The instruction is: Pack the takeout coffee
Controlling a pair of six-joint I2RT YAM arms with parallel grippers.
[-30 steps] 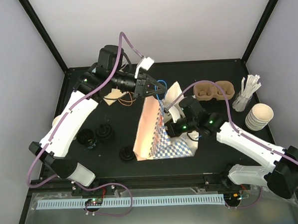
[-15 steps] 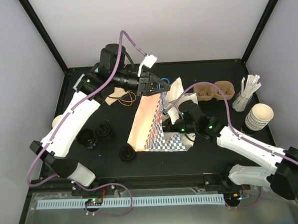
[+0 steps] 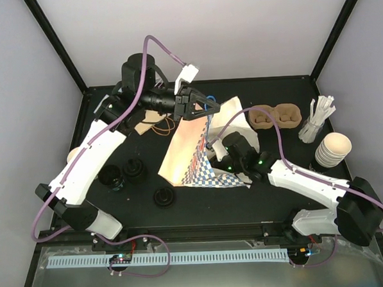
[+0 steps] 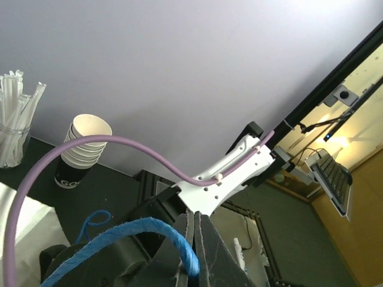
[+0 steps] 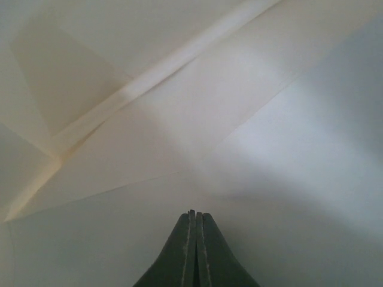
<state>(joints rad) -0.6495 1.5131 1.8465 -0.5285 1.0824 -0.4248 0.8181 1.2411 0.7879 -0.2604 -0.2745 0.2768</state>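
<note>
The blue-checked paper bag (image 3: 191,157) lies tilted at the table's middle, mouth facing right. My left gripper (image 3: 210,106) (image 4: 196,219) is shut on the bag's blue rope handle (image 4: 137,234) and holds it up. My right gripper (image 5: 195,214) is shut, its tips inside the bag with only pale paper around them; in the top view the bag hides its fingers. The brown two-hole cup tray (image 3: 277,116) sits at the back right. A stack of cream paper cups (image 3: 334,149) (image 4: 83,145) stands at the right edge. Black lids (image 3: 135,169) (image 3: 163,196) lie left of the bag.
White stir sticks (image 3: 316,119) (image 4: 16,119) stand in a clear holder behind the cup stack. A dark cup (image 3: 111,177) stands beside the lids, and a single cup (image 3: 71,154) shows at the far left behind my left arm. Brown paper (image 3: 148,124) lies under my left forearm.
My left gripper has carried the blue handle to the right and upward, tipping the bag's bottom leftward. My right arm has moved left, further into the bag's mouth.
</note>
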